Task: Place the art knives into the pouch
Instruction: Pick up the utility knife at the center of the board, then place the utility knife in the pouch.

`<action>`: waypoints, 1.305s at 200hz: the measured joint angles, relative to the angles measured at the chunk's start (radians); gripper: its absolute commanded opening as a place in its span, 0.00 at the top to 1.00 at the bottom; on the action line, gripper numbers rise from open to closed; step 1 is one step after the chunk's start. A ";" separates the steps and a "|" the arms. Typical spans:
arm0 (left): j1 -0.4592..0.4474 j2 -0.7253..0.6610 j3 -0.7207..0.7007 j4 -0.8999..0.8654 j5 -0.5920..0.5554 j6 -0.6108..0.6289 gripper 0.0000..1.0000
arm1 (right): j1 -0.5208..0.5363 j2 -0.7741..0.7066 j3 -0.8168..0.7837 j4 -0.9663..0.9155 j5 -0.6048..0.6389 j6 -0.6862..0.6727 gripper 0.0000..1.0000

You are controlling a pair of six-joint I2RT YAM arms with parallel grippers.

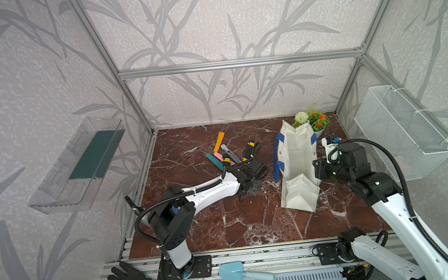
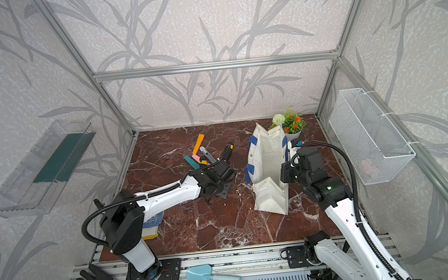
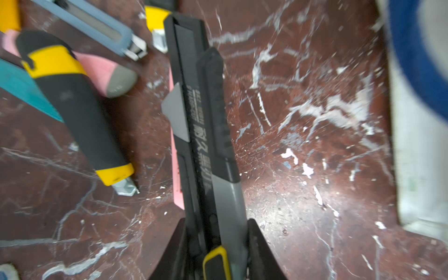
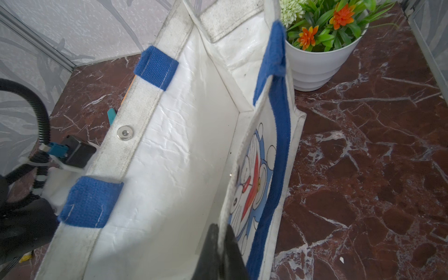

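Black art knife [image 3: 206, 135], blurry, pinched by L pincer [image 3: 215, 235]; R pincer [image 4: 220, 234] pinches pouch [image 4: 181, 145] rim.

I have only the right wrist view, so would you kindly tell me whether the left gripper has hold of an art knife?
Observer: Yes. In the left wrist view the left gripper is clamped on a black and grey art knife.
Operator: Thank you. Do other knives lie nearby?
Observer: Several lie clustered on the table, among them a black and yellow knife and a grey-blue knife.
Operator: Where is that gripper relative to the pouch?
Observer: In both top views it is beside the pouch, on the side away from the right gripper, not above the opening.
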 measured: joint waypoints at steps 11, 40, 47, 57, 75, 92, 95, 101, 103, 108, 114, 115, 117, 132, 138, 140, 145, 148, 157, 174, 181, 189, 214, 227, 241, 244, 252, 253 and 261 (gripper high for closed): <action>0.000 -0.019 0.003 -0.010 -0.008 0.000 0.82 | 0.000 0.000 -0.002 0.008 -0.011 0.000 1.00; 0.000 -0.043 0.027 -0.054 -0.015 -0.001 0.82 | 0.000 0.000 -0.009 0.020 -0.037 0.003 1.00; 0.000 -0.047 0.036 -0.064 -0.015 -0.001 0.82 | 0.000 0.000 -0.009 0.020 -0.042 0.003 1.00; 0.000 -0.051 0.055 -0.079 -0.015 -0.001 0.82 | 0.000 0.000 -0.009 0.023 -0.050 0.004 1.00; 0.000 -0.060 0.103 -0.100 -0.010 0.001 0.82 | -0.003 0.000 -0.009 0.032 -0.064 0.004 1.00; 0.000 -0.068 0.163 -0.110 0.000 0.002 0.82 | -0.004 0.001 -0.009 0.038 -0.082 0.005 1.00; 0.000 -0.068 0.173 -0.110 0.003 0.003 0.82 | -0.004 0.002 -0.009 0.040 -0.085 0.007 1.00; 0.000 -0.068 0.197 -0.111 0.008 0.004 0.82 | -0.004 0.003 -0.009 0.043 -0.092 0.008 1.00; 0.000 -0.068 0.205 -0.113 0.011 0.005 0.82 | -0.004 0.003 -0.009 0.044 -0.094 0.009 1.00; 0.000 -0.068 0.224 -0.115 0.015 0.005 0.82 | -0.004 0.006 -0.009 0.047 -0.101 0.012 1.00; 0.000 -0.068 0.247 -0.119 0.021 0.006 0.82 | -0.004 0.010 -0.009 0.052 -0.108 0.015 1.00; 0.000 -0.068 0.249 -0.120 0.021 0.006 0.82 | -0.004 0.010 -0.009 0.052 -0.109 0.016 1.00; 0.000 -0.068 0.257 -0.121 0.023 0.006 0.82 | -0.004 0.012 -0.009 0.054 -0.112 0.016 1.00; 0.000 -0.068 0.309 -0.132 0.034 0.013 0.82 | -0.004 0.024 -0.009 0.063 -0.129 0.023 1.00; 0.000 -0.068 0.327 -0.135 0.039 0.013 0.82 | -0.004 0.030 -0.009 0.066 -0.137 0.024 1.00; 0.000 -0.068 0.332 -0.137 0.040 0.014 0.82 | -0.004 0.032 -0.009 0.068 -0.140 0.024 1.00; 0.000 -0.068 0.346 -0.142 0.044 0.016 0.83 | -0.004 0.037 -0.009 0.071 -0.146 0.026 1.00; 0.000 -0.068 0.354 -0.145 0.046 0.019 0.83 | -0.004 0.040 -0.009 0.072 -0.151 0.026 1.00; 0.000 -0.068 0.378 -0.157 0.050 0.022 0.83 | -0.004 0.051 -0.008 0.077 -0.167 0.028 1.00; -0.002 -0.068 0.423 -0.178 0.050 0.029 0.83 | -0.004 0.068 -0.008 0.088 -0.193 0.033 1.00; -0.005 -0.068 0.442 -0.185 0.049 0.031 0.83 | -0.004 0.075 -0.007 0.092 -0.202 0.034 1.00; -0.008 -0.066 0.465 -0.192 0.048 0.035 0.83 | -0.004 0.080 -0.006 0.097 -0.211 0.037 1.00; -0.024 -0.043 0.546 -0.218 0.051 0.045 0.84 | -0.004 0.088 -0.005 0.109 -0.237 0.045 1.00; -0.034 -0.018 0.596 -0.227 0.057 0.050 0.84 | -0.004 0.089 -0.005 0.117 -0.248 0.050 1.00; -0.042 0.015 0.643 -0.231 0.071 0.055 0.84 | -0.004 0.089 -0.005 0.124 -0.262 0.053 1.00; -0.044 0.021 0.652 -0.232 0.075 0.056 0.84 | -0.004 0.089 -0.005 0.124 -0.264 0.053 1.00; -0.048 0.040 0.674 -0.235 0.084 0.057 0.84 | -0.004 0.089 -0.003 0.124 -0.271 0.053 1.00; -0.049 0.042 0.676 -0.235 0.084 0.057 0.84 | -0.004 0.089 -0.003 0.124 -0.272 0.053 1.00; -0.053 0.064 0.697 -0.238 0.096 0.058 0.84 | -0.004 0.089 0.001 0.124 -0.275 0.053 1.00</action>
